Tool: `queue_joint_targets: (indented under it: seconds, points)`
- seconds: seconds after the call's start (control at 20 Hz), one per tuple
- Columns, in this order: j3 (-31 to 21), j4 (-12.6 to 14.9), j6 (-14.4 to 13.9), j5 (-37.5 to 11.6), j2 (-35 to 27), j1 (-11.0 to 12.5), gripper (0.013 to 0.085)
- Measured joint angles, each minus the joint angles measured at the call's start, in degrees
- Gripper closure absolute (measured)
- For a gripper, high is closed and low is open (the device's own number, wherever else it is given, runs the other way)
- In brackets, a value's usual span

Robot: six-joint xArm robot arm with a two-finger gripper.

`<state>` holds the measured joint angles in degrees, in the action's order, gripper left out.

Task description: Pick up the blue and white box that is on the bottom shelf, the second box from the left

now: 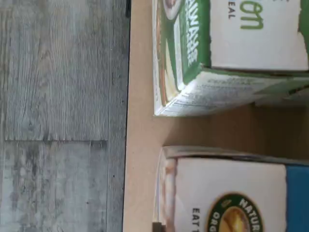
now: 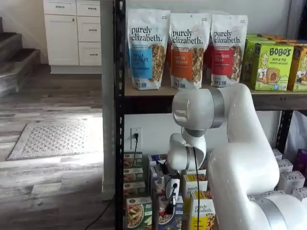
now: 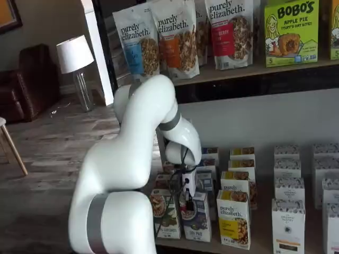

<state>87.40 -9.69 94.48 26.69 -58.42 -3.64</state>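
The bottom shelf (image 3: 265,241) carries rows of small cartons. The blue and white box (image 3: 197,219) stands at its front edge, just beside a green-and-white carton (image 3: 165,214). It looks light, thin-walled and crushable, best pinched gently across its narrow top. The gripper (image 3: 187,203) sits at that top; whether it has clamped, I cannot tell.

Blue and white box (image 3: 197,218) partly behind the fingers (image 3: 188,203).
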Motion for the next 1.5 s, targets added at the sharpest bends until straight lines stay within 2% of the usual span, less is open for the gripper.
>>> queue_joint_targets:
  seconds: [0.05, 0.15, 0.55, 0.8, 1.15, 1.5]
  points:
    - [-0.05, 0.02, -0.04, 0.0, 0.02, -0.03, 0.045]
    - [-0.1, -0.05, -0.08, 0.09, 0.01, -0.15, 0.053]
    - [-1.14, 0.04, -0.5, 0.03, 0.66, -0.52, 0.053]
    - [-3.86, -0.35, -0.23, -0.66, 2.71, -0.65, 0.053]
    - [-11.68, 1.0, -1.57, -3.75, 7.83, -1.02, 0.053]
    - [-23.61, 0.92, -1.86, -5.62, 17.92, -1.51, 0.053]
